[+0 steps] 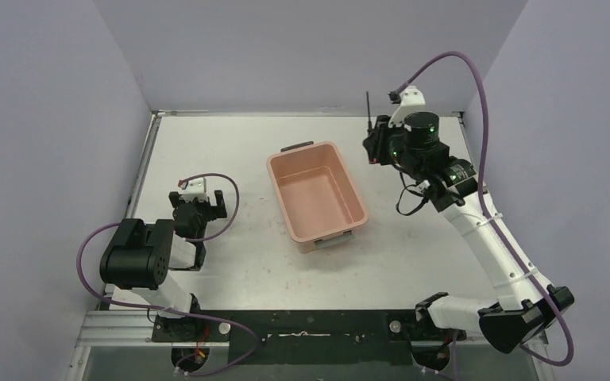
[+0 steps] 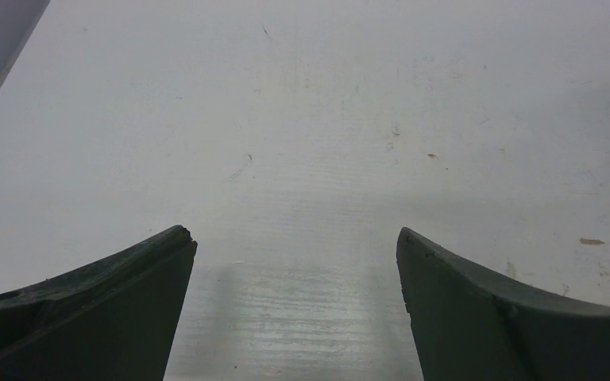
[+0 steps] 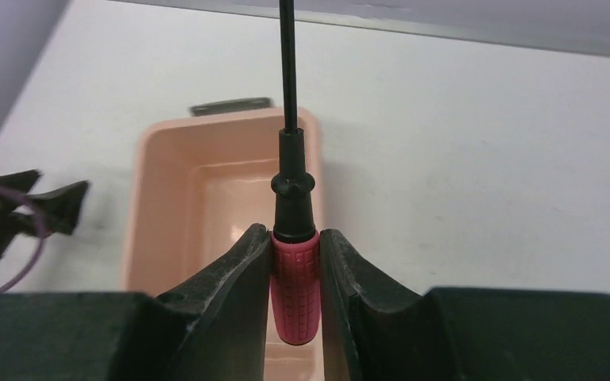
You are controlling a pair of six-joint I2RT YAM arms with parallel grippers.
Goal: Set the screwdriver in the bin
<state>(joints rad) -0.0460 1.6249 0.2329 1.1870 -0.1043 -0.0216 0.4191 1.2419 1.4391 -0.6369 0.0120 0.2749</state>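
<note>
Red ribbed handle of the small slim screwdriver (image 3: 295, 290) is clamped between the dark fingers (image 3: 234, 278) of our right claw (image 3: 295, 238), and we see its thin black shaft pointing straight ahead of the claw. Below and beyond this claw stands the salmon-pink rectangular plastic bin (image 3: 163, 190) on the white table (image 3: 484, 159). Our left claw (image 2: 296, 242) is spread wide.

I've got the screwdriver (image 3: 292, 182) up off the table, clamped by its red handle, thin black shaft pointing away. The salmon-pink bin (image 1: 318, 194) sits mid-table, slightly angled, to its left.
</note>
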